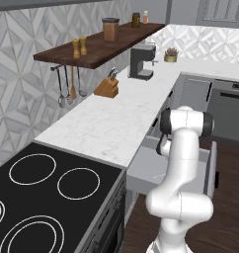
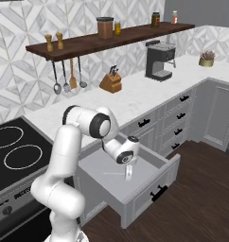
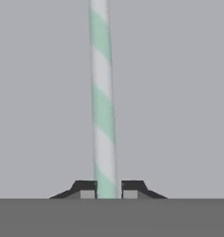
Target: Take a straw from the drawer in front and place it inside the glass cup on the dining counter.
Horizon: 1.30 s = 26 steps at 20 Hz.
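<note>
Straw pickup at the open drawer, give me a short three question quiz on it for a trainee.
1. True or false: the drawer is pulled open.
2. What pattern does the straw have? A) plain black B) green and white stripes C) red dots
3. What is the gripper closed on?

Key: 1 true; 2 B; 3 the straw, pinched between the two fingertips inside the drawer.

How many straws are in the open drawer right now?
1. A green-and-white striped straw lies on the floor of the drawer, with the gripper shut on it. The arm hides part of the drawer, so more could be there.
</note>
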Available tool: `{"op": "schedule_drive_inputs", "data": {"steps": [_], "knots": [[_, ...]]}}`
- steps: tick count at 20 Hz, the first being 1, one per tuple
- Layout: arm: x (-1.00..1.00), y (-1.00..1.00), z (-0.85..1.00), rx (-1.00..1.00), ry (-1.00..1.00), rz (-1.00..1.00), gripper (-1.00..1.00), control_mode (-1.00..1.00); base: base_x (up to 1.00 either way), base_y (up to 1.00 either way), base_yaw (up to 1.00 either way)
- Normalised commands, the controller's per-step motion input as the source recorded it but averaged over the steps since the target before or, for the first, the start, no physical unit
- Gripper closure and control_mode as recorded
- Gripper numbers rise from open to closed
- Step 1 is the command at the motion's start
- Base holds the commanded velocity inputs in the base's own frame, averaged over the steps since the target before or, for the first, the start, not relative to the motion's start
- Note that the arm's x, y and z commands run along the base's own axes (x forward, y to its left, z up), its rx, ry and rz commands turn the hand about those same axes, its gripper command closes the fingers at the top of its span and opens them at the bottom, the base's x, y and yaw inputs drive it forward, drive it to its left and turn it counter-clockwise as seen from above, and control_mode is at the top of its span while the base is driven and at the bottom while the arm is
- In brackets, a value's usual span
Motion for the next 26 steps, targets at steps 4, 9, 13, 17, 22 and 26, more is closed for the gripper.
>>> {"op": "schedule_drive_inputs", "data": {"steps": [4,9,13,17,22,26], "knots": [[-0.01,0.14,0.00,0.00,0.00,0.00,1.00,-1.00,0.00,0.00,0.00],[-0.26,-0.05,0.47,0.00,-0.02,0.00,1.00,-1.00,0.00,0.00,0.00],[-0.28,-0.28,0.91,-0.02,-0.06,0.00,1.00,-1.00,0.00,0.00,0.00],[-0.27,-0.39,1.00,-0.09,-0.17,0.00,1.00,-1.00,0.00,0.00,0.00],[-0.23,-0.29,0.97,-0.12,-0.24,0.07,1.00,-1.00,0.00,0.00,0.00],[-0.33,-0.21,0.96,-0.13,-0.26,0.10,1.00,-1.00,0.00,0.00,0.00]]}}
